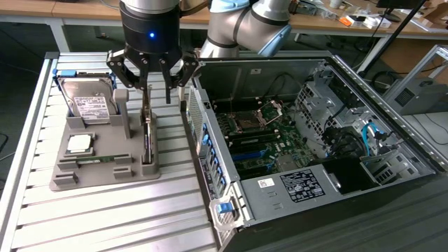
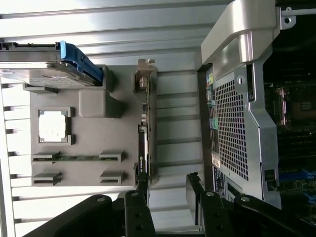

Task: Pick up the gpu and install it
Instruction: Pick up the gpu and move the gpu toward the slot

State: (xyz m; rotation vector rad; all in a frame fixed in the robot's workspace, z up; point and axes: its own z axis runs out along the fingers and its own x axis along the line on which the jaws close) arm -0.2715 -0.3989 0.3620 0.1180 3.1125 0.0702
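The gpu (image 1: 148,137) stands on edge in a slot of the grey holder tray (image 1: 105,177), a thin dark card with its silver bracket at the far end. In the wrist view the gpu (image 2: 143,133) runs along the tray's (image 2: 89,136) edge nearest the computer case, bracket (image 2: 145,66) away from the camera. My gripper (image 1: 156,94) hovers above the card, open and holding nothing. In the wrist view the gripper (image 2: 168,190) has one fingertip (image 2: 143,190) in line with the card's near end, the other (image 2: 193,185) over the gap toward the case.
The tray also carries a silver hard drive (image 1: 91,105), a square processor (image 1: 79,144) and a narrow green memory stick (image 1: 98,159). The open computer case (image 1: 392,157), motherboard (image 1: 259,142) exposed, lies close on the exterior view's right. Everything rests on a slatted aluminium table (image 1: 105,220).
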